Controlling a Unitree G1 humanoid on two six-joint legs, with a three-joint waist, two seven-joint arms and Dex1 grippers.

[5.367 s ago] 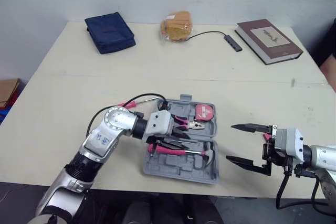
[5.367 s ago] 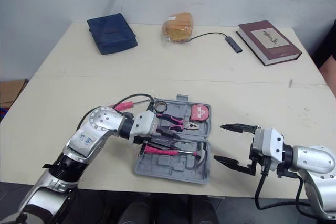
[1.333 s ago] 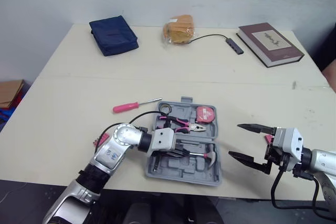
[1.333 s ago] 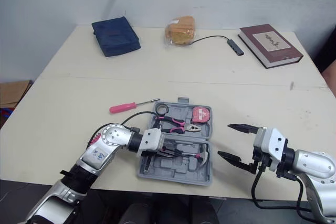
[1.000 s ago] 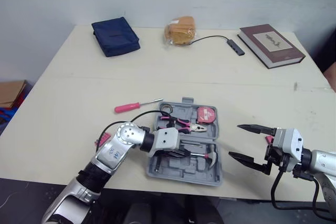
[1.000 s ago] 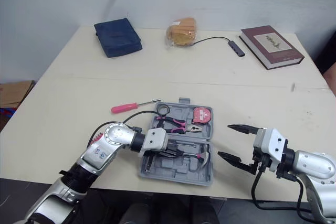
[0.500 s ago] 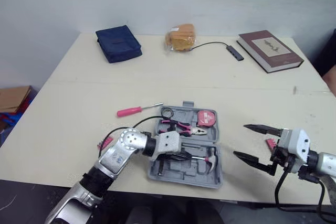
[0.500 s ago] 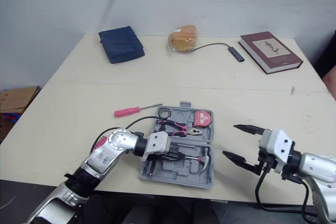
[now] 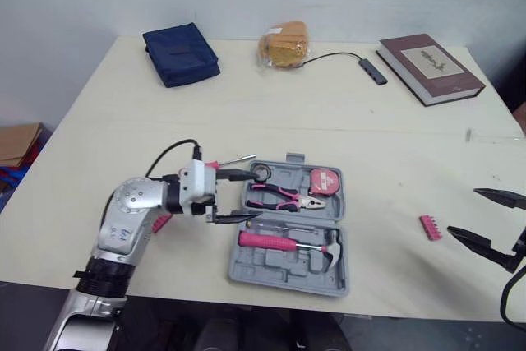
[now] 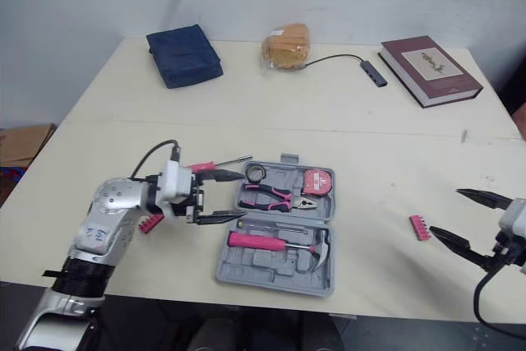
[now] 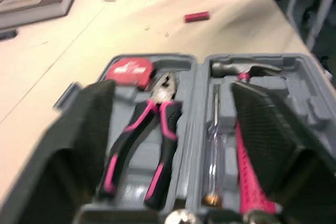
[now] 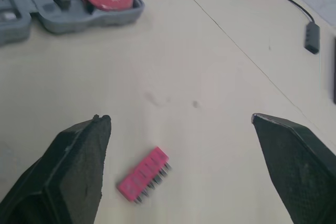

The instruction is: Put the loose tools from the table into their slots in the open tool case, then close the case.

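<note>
Pink plastic bit strip [image 9: 426,227] lies just ahead of the wide-spread right gripper [image 9: 464,212]; left gripper [image 9: 256,195] gapes empty at the grey plastic tool case [image 9: 283,273].

Grey tool case [image 9: 275,270] open; pink bit strip [image 9: 430,228] loose.

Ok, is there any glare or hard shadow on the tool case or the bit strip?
Left eye view: even, soft light, no glare on the grey plastic tool case. Right wrist view: the pink bit strip casts only a faint shadow on the table.
</note>
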